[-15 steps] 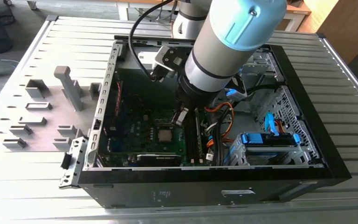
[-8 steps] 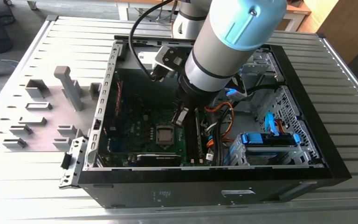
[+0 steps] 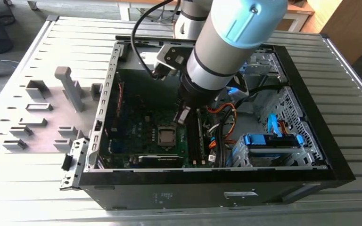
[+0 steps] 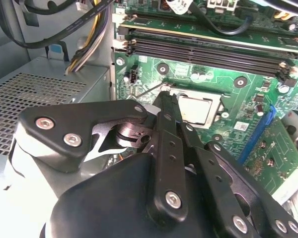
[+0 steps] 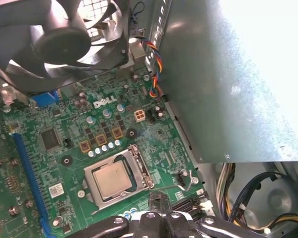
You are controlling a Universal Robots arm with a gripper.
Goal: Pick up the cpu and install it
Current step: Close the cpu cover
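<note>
The cpu (image 5: 111,179) is a small silvery square lying flat inside the dark metal-framed socket (image 5: 140,168) on the green motherboard (image 5: 39,163). It also shows in the second wrist view as the cpu (image 4: 196,110), and in the exterior view as the cpu (image 3: 166,136). My gripper (image 3: 182,115) hangs inside the open computer case, just above the board and slightly to the exterior view's right of the socket. Its black fingers (image 4: 167,106) meet at the tip, shut, with nothing between them. In the first wrist view the gripper (image 5: 158,199) stands just beside the socket's edge, apart from the cpu.
A black fan (image 5: 64,39) and the grey power-supply box (image 5: 238,74) flank the board. Memory slots (image 4: 203,49) run beside the socket. Cables (image 3: 222,110) and a blue drive cage (image 3: 272,140) fill the case's right side. Grey holder blocks (image 3: 71,89) stand outside on the slatted table.
</note>
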